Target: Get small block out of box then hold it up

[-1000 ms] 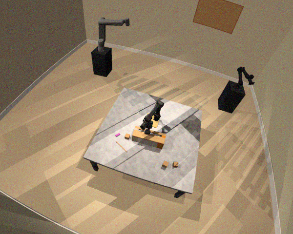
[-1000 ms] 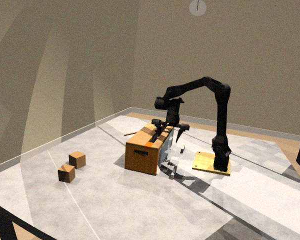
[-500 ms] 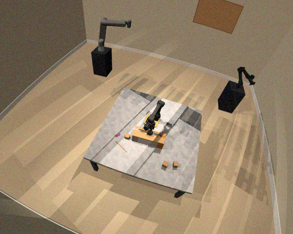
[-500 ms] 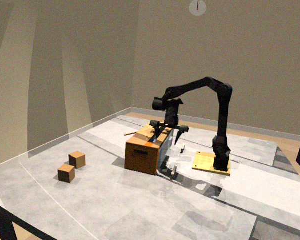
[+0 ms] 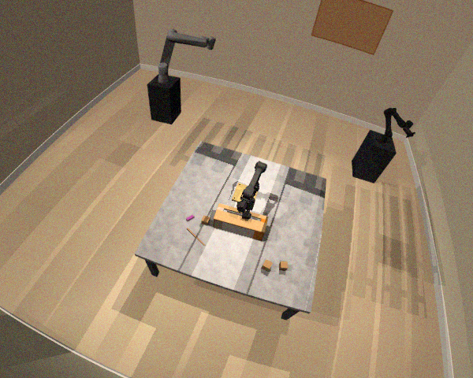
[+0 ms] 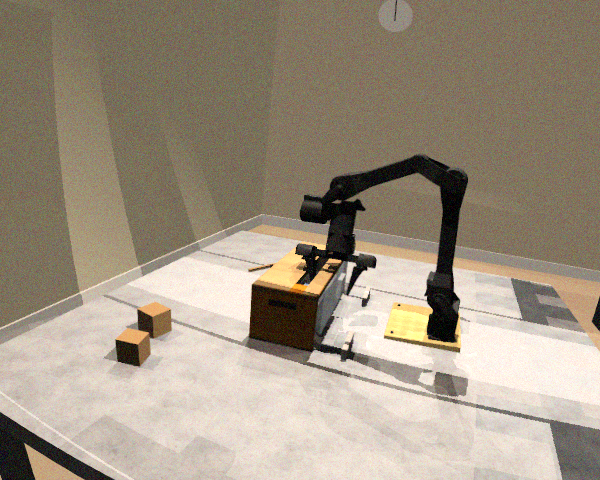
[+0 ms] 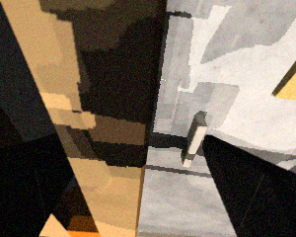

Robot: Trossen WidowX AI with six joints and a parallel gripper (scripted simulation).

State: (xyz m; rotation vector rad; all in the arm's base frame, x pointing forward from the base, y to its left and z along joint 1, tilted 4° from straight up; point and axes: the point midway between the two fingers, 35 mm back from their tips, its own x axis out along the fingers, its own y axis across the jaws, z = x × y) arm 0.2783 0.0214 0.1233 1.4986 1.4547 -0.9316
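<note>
Over the tan rectangular box (image 6: 285, 304), black fingers (image 6: 353, 273) spread apart.

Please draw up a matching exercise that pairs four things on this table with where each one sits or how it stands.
Things:
1. gripper
2. pink piece
3. two brown cubes
4. yellow base plate

Places or states:
A. under the arm's foot
B. side by side near a table edge, away from the box
C. open, holding nothing, over the box top
D. lying near the thin stick

Pairs: 1-C, 2-D, 3-B, 4-A
</note>
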